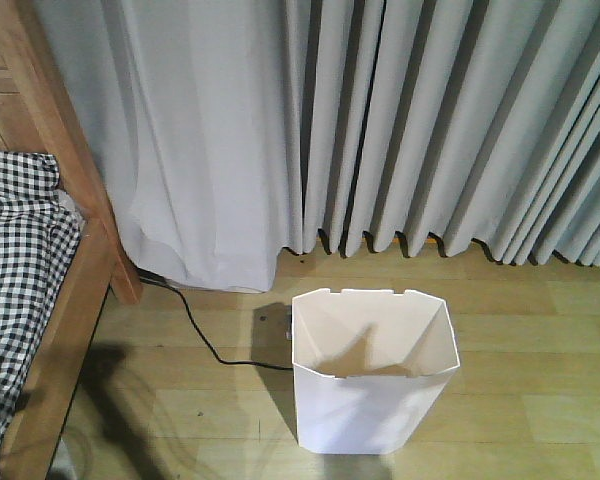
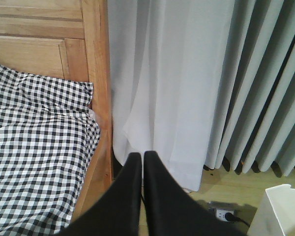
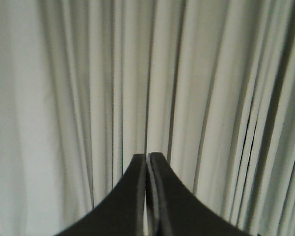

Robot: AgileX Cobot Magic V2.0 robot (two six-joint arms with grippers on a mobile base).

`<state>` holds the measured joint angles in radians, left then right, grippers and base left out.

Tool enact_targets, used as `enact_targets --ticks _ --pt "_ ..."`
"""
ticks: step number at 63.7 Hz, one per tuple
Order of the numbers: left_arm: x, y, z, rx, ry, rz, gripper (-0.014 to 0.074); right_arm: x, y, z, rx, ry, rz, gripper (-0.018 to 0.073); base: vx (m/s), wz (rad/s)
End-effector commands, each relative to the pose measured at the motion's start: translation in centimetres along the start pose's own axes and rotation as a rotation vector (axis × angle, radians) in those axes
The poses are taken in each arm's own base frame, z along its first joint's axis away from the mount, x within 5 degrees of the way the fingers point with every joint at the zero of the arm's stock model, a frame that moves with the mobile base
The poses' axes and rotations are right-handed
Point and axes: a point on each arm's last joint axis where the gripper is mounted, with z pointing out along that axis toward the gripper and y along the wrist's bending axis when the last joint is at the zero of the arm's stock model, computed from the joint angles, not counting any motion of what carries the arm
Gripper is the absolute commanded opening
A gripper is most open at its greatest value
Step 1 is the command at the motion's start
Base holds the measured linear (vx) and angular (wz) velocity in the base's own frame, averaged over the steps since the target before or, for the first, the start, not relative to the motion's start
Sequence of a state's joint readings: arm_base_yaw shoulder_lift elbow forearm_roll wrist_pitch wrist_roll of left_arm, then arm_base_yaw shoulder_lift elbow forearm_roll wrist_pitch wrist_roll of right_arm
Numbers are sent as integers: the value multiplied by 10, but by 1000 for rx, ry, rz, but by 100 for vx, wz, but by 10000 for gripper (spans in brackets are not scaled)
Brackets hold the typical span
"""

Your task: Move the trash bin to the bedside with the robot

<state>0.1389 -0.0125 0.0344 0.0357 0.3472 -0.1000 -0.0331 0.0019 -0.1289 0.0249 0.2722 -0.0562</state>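
Open wood floor (image 1: 540, 390) right of trash bin (image 1: 372, 385); curtain (image 1: 430, 120) behind, bed (image 1: 55, 330) well apart at left. Upright, mouth up, tapering downward. Left gripper (image 2: 142, 156) pressed together, empty. Right gripper (image 3: 148, 157) pressed together, empty, facing curtain.

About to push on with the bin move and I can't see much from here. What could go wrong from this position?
1. A black cable runs across the floor between the bed frame and the trash bin, toward a floor socket; sliding the bin leftward could snag it or pull the plug.
2. Both the left gripper and right gripper are shut and off the bin, so neither has any hold on it yet.
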Motion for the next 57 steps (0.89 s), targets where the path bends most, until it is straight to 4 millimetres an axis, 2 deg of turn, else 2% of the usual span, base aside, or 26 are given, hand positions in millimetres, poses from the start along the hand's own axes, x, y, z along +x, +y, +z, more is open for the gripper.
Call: enact_targets --ticks 1,14,44,57 --pt "-5 -1 -1 11 -76 -6 -6 3 -1 2 16 -126 29 -9 0 0" --pt "-5 -1 -1 11 -76 -6 -6 32 0 9 7 -102 78 -9 0 0" --pt "-5 -1 -1 11 -76 -6 -6 30 3 9 -38 -125 -79 -9 0 0" --pt "-5 -1 -1 11 -76 -6 -6 30 3 9 -40 -117 -38 -9 0 0"
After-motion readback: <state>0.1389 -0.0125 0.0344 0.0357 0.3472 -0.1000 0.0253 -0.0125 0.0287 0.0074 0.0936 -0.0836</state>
